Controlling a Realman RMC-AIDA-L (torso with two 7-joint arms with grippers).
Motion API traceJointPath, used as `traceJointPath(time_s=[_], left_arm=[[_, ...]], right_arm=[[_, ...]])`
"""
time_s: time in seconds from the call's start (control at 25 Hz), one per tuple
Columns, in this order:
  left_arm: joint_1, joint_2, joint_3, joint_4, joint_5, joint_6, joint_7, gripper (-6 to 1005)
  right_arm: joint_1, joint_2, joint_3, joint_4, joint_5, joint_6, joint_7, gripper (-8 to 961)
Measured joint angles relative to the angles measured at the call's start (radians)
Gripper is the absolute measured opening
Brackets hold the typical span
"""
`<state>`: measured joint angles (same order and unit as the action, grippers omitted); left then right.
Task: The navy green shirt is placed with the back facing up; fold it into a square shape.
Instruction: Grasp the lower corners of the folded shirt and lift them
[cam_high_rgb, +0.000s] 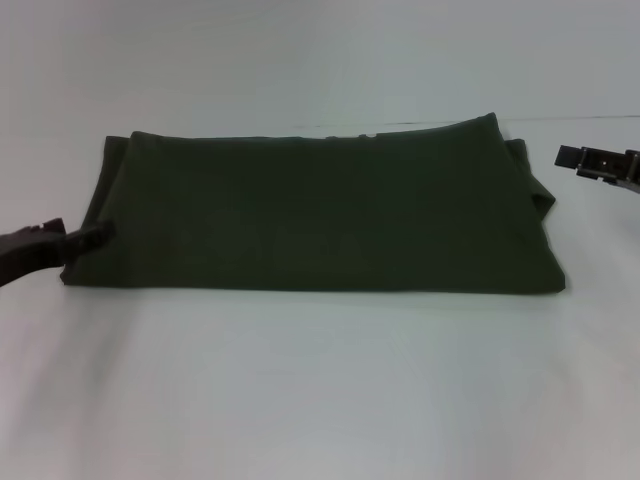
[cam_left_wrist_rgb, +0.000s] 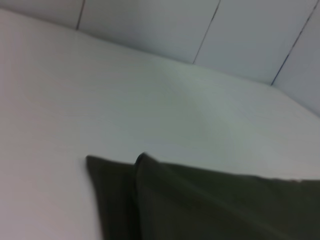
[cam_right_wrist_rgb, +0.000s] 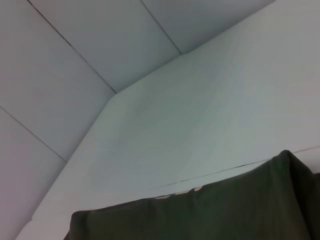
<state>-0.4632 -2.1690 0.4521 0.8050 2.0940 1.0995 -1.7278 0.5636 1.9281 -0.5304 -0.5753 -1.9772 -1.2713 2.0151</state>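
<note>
The navy green shirt (cam_high_rgb: 320, 215) lies on the white table (cam_high_rgb: 320, 400) folded into a wide flat band, plain side up. A bit of cream lettering (cam_high_rgb: 345, 133) peeks out at its far edge. My left gripper (cam_high_rgb: 95, 236) is low at the shirt's left edge near the front corner, its tip above the cloth. My right gripper (cam_high_rgb: 590, 162) hangs above the table just off the shirt's right end, apart from it. The shirt's corner shows in the left wrist view (cam_left_wrist_rgb: 210, 205). Its far edge, with the lettering (cam_right_wrist_rgb: 177, 191), shows in the right wrist view (cam_right_wrist_rgb: 210, 210).
The white table runs wide in front of and behind the shirt. Pale panelled walls (cam_right_wrist_rgb: 75, 45) stand behind the table's far edge. A loose fold of cloth (cam_high_rgb: 535, 190) sticks out at the shirt's right end.
</note>
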Motion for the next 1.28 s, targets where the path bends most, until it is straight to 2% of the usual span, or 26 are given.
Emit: traceJointPath(time_s=[0.2, 0.6, 1.28], left_arm=[[-0.006, 0.000, 0.007, -0.036, 0.043, -0.060, 0.003, 859], [-0.012, 0.001, 0.031, -0.068, 0.080, -0.115, 0.005, 847], [-0.022, 0.002, 0.050, -0.079, 0.094, -0.121, 0.010, 792]], right_arm=[[0.002, 0.010, 0.004, 0.000, 0.002, 0.009, -0.004, 613], [0.001, 0.011, 0.005, -0.001, 0.004, 0.014, -0.005, 612], [-0.002, 0.011, 0.007, 0.002, 0.004, 0.025, -0.006, 611]])
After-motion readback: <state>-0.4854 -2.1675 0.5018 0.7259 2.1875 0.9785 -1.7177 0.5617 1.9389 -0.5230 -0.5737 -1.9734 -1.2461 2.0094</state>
